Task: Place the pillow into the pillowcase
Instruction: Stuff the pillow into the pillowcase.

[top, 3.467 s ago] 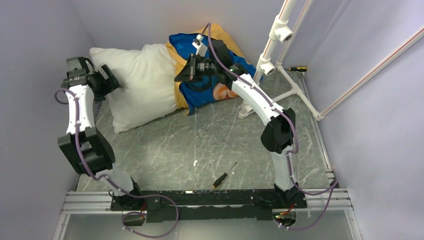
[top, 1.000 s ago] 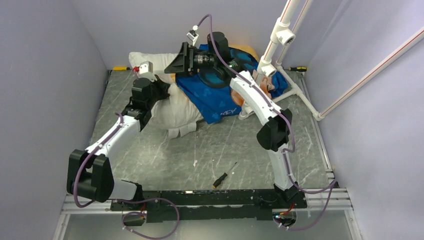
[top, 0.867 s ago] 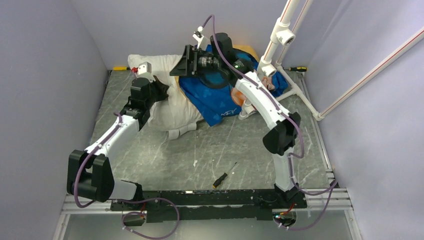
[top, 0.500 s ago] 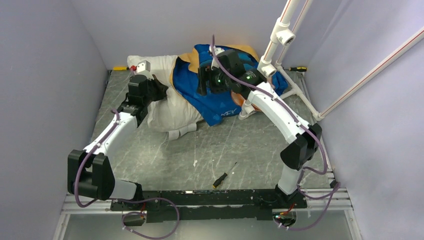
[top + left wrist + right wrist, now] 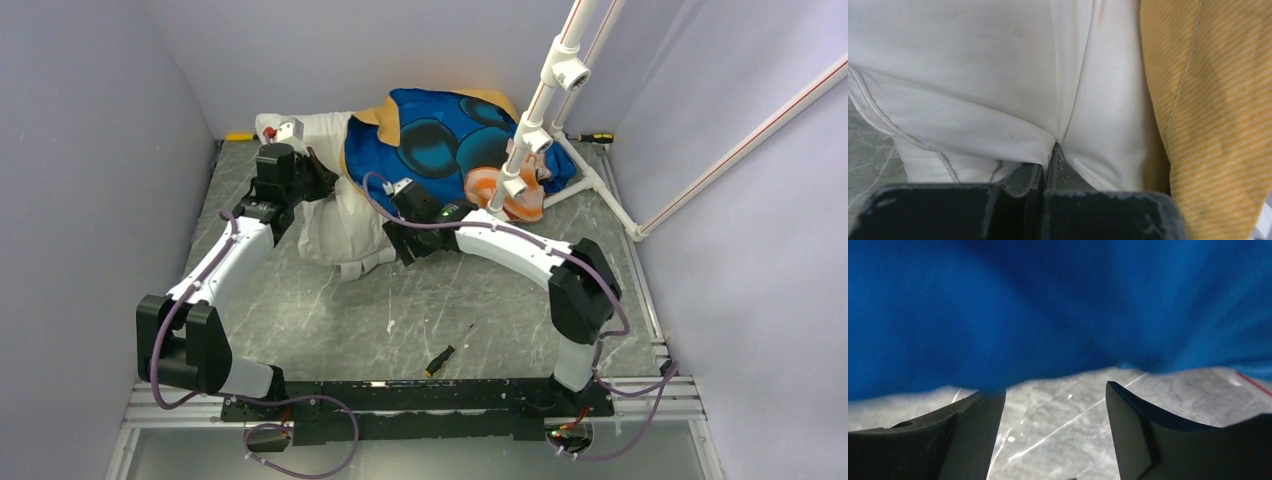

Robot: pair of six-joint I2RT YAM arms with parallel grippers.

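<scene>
left jaws: clamped on pillow (image 5: 998, 75) fold | right jaws: apart, empty, beside pillowcase (image 5: 1048, 300) edge | pillow likely soft, light, bulky: pinch corner seam | pillowcase limp: grip opening edge

The pillow (image 5: 998, 75) was plain white woven cloth, matt and smooth, creased where the left pincer (image 5: 1047, 157) nipped a fold. A corded seam ran to the left of that pincer. Its fingers (image 5: 1063, 172) were dull grey and scuffed, metal or hard plastic, set in a matt black, faintly grainy plastic body. Just right of that pincer the pillowcase (image 5: 1208, 100) was matt orange-yellow cloth with a fine ribbed weave. Above the right pincer (image 5: 1055, 390) the case was soft blue cloth, blurred. That pincer's fingers (image 5: 1148, 435) were smooth matt black plastic. Beneath them the table (image 5: 1058, 415) was grey, marble-veined and smooth, with a faint sheen.
</scene>
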